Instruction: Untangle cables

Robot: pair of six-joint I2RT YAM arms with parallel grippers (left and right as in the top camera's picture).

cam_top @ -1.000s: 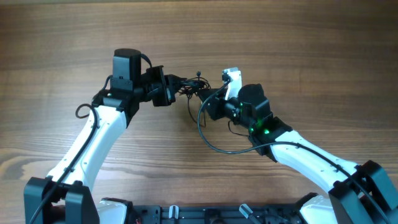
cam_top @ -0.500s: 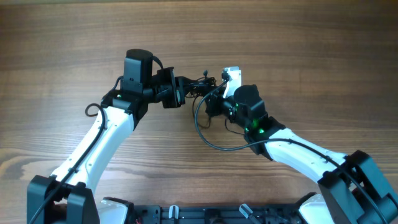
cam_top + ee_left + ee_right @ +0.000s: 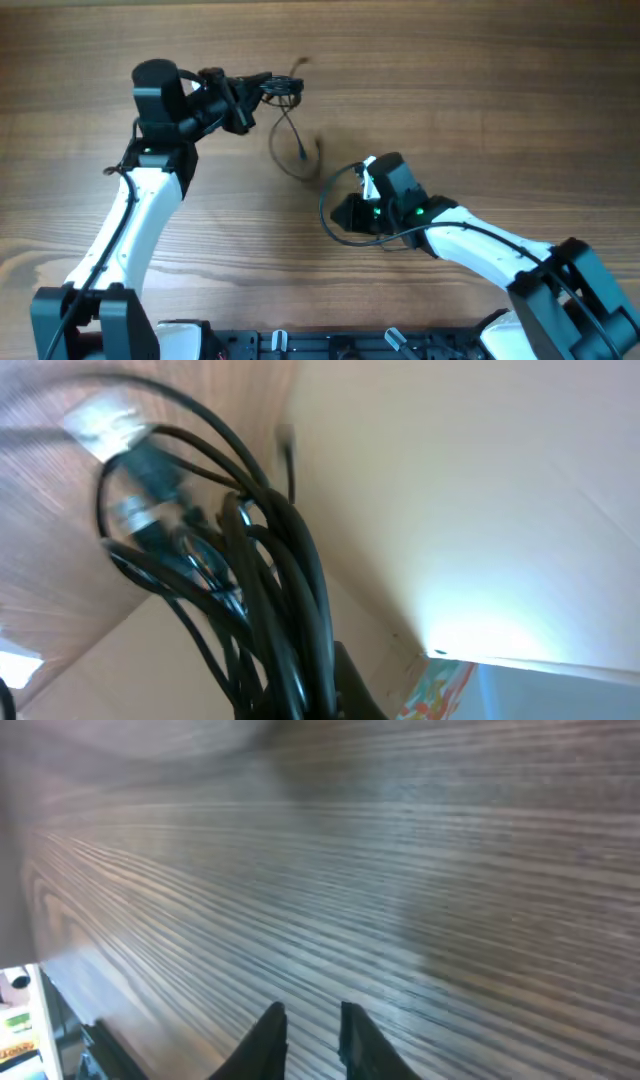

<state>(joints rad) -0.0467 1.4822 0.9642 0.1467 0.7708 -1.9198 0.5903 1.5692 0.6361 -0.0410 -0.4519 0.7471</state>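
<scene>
The cables [image 3: 286, 90] are a bunch of thin black cords held above the table at the back left, with my left gripper [image 3: 262, 88] shut on them. One cord [image 3: 291, 142] hangs down from the bunch in a blurred loop. In the left wrist view the cables [image 3: 272, 560] fill the middle and run down into my left gripper [image 3: 322, 702]; a pale plug [image 3: 103, 423] shows at the top left. My right gripper [image 3: 346, 212] is low over the table's middle, apart from the bunch. Its fingers stand slightly open over bare wood, and nothing lies between them in my right gripper [image 3: 312, 1018].
A thicker black cable [image 3: 330, 225] loops out beside the right wrist and runs back to that arm. The wooden table [image 3: 480, 90] spreads all round. The arms' bases stand at the front edge [image 3: 320, 345].
The left arm has swung up and to the left, carrying the cable bunch away. The right gripper has let the bunch go and dropped toward the table's front.
</scene>
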